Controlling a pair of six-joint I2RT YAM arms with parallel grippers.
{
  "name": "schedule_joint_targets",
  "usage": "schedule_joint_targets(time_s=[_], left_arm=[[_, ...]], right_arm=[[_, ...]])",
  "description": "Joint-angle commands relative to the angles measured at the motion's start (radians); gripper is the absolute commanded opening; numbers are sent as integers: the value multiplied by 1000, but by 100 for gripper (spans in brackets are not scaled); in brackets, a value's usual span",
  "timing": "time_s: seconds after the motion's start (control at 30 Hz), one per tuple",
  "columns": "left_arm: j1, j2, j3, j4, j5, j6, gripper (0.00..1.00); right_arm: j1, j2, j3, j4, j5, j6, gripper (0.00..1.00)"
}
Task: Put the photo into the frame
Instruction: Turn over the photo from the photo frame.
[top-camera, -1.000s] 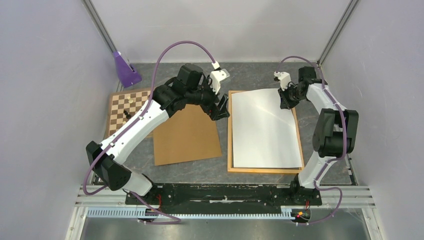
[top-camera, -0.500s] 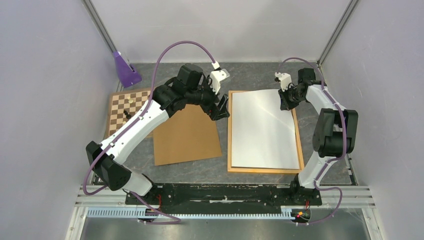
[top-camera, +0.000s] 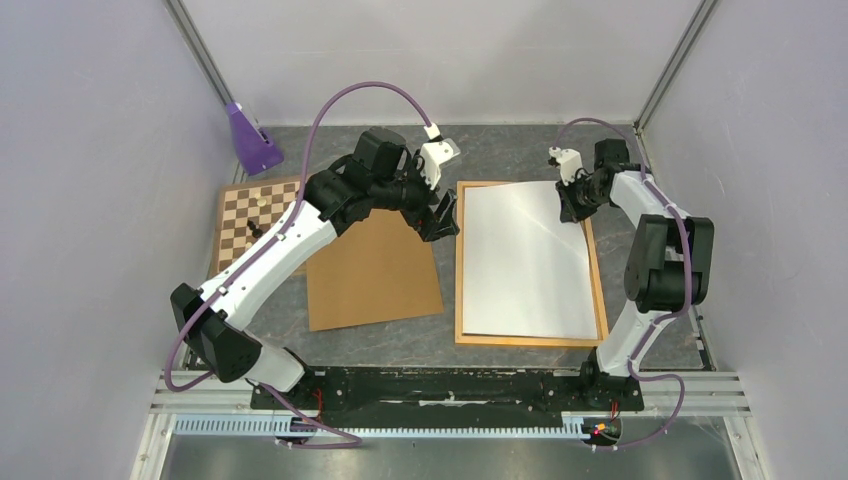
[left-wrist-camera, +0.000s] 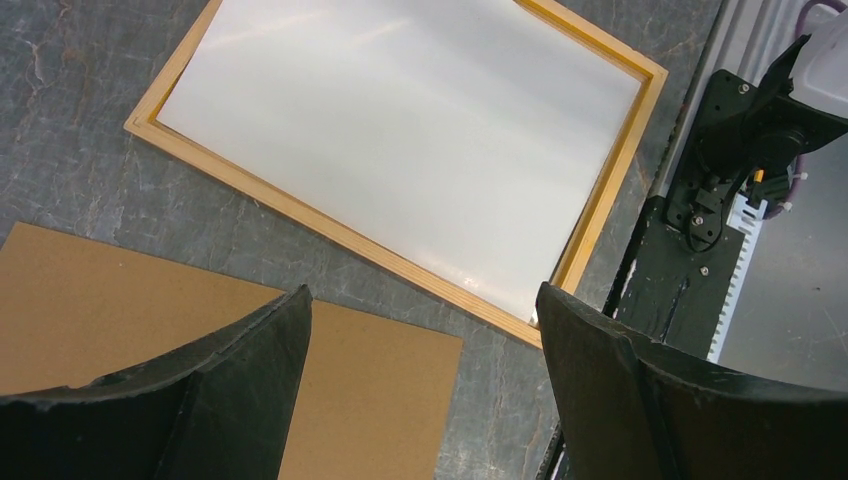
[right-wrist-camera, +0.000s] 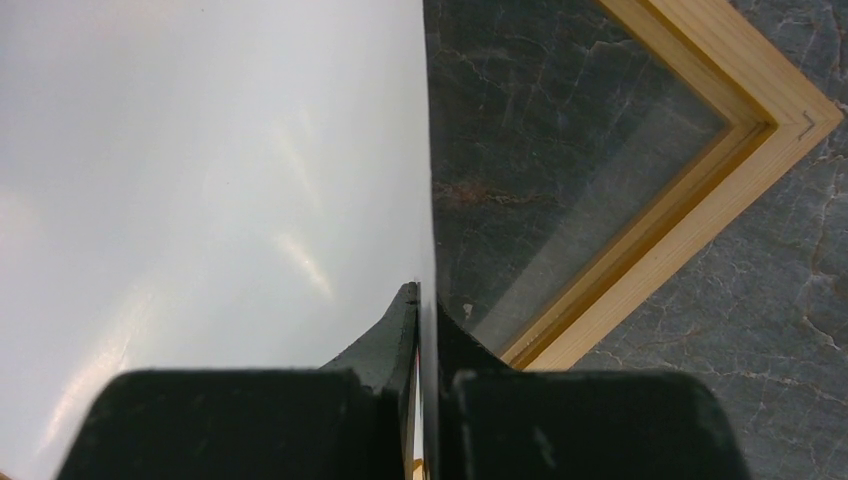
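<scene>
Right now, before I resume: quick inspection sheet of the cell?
Surface: grey marbled table.
Job's things: photo, white side up, lies askew over frame, not seated.
Clutter: brown backing board left of frame; chessboard with a few pieces far left; purple object in far-left corner.
Grippers: left fingers open, hovering between backing board and frame; right fingers shut on the photo's far right corner.
Cables: purple cable loops above each arm, snagging nothing.
Surroundings: plain walls, nothing seen.

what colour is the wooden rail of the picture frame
Light orange-tan wood. The frame shows it best in the right wrist view, at its corner.
</scene>
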Motion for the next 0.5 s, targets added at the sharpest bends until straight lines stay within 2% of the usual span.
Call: schedule_joint_targets(time_s=[0.0,0.33,0.47], left_arm=[[-5,-33,0,31,-6,41,89],[-5,-37,-1,31,-7,43,89],[-5,-37,-3,31,-6,45,89]], right_arm=[[4,12,-6,31,3,5,0],[7,19,-1,35,25,-5,2],[7,17,-5,43,45,-3,14]])
